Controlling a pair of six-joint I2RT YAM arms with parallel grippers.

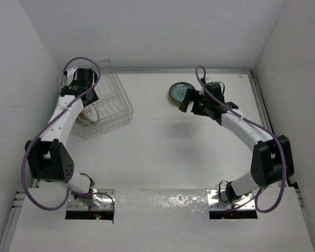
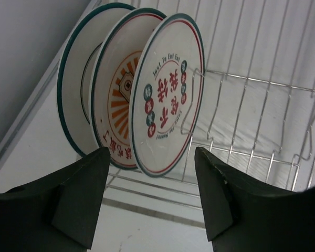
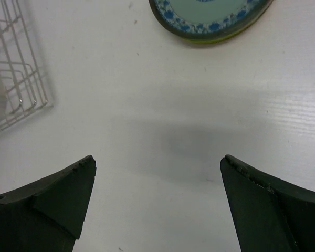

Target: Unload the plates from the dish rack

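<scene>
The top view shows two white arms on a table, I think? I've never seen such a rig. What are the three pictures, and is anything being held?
Yes, those are two robot arms, each ending in a two-finger gripper. The top picture looks down from a fixed camera; the other two come from cameras on each wrist. The left gripper is open, facing three printed plates standing in the wire dish rack. The right gripper is open and empty above the white table, near a blue-patterned plate lying flat. Nothing is held.

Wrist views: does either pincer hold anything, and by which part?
Nothing is held. Left pincer open by the white, red-lettered round plate; right pincer open over the table.
</scene>
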